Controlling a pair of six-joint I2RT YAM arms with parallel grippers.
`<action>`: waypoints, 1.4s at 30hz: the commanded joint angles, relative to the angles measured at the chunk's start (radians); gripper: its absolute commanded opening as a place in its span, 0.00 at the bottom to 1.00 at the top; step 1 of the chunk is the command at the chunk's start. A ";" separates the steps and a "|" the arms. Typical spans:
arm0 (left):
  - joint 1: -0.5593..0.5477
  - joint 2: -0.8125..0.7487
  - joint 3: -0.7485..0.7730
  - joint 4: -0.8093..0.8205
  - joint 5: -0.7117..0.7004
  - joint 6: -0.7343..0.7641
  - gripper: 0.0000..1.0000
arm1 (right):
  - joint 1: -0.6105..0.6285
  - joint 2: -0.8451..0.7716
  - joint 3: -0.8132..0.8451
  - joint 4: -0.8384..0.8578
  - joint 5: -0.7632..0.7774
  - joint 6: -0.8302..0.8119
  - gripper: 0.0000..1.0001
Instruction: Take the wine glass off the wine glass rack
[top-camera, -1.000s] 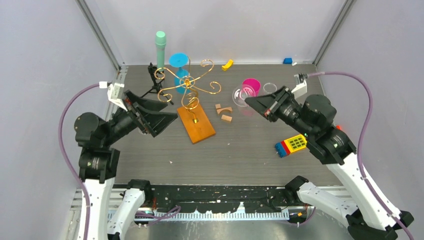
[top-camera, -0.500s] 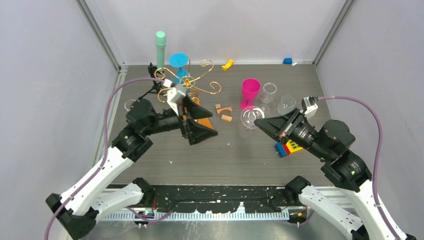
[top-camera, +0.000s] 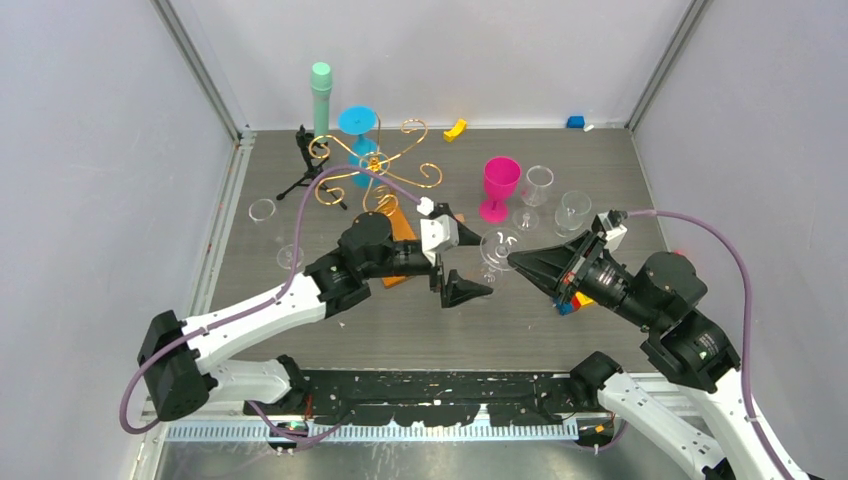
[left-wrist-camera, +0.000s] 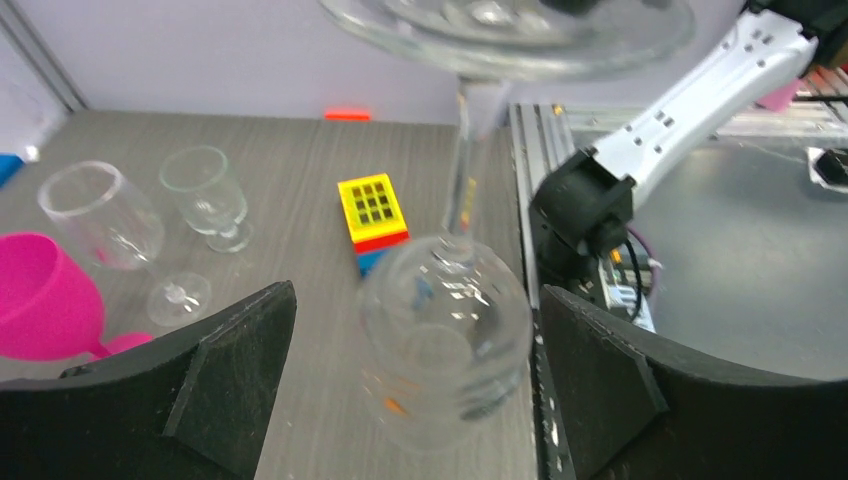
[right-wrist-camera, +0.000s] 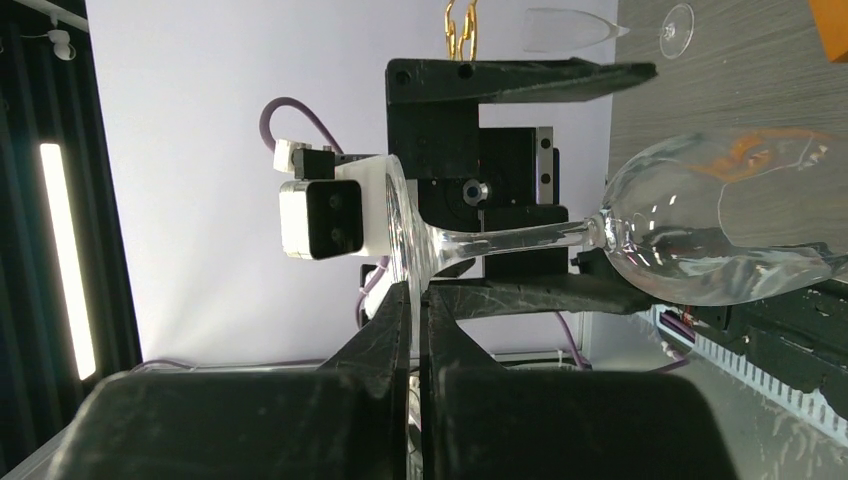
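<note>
Pale lilac-grey walls (top-camera: 470, 50) close the back and both sides, with slanting metal posts (top-camera: 195, 65) in the upper left and upper right corners. The tabletop (top-camera: 520, 320) is dark grey wood grain, edged along the bottom by a metal rail (top-camera: 430, 432). The right wrist view shows a bright light strip (right-wrist-camera: 65, 260) at its left edge.

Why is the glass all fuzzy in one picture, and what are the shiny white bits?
Left wrist view: the wine glass sits very near the lens, so its foot at the top edge blurs; white specks on its bowl are light glints. Right wrist view: sharper, streaky glare on the bowl, a bright light strip at left. Top external view: evenly lit, crisp.
</note>
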 joint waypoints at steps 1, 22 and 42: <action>-0.011 0.010 0.028 0.248 -0.047 0.001 0.93 | 0.005 -0.034 0.016 0.094 -0.028 0.036 0.00; -0.051 0.097 0.096 0.311 0.044 -0.158 0.39 | 0.005 -0.021 0.034 0.054 -0.020 -0.007 0.00; -0.052 0.017 0.123 0.237 -0.119 -0.171 0.00 | 0.005 -0.087 0.006 0.028 0.124 -0.123 0.76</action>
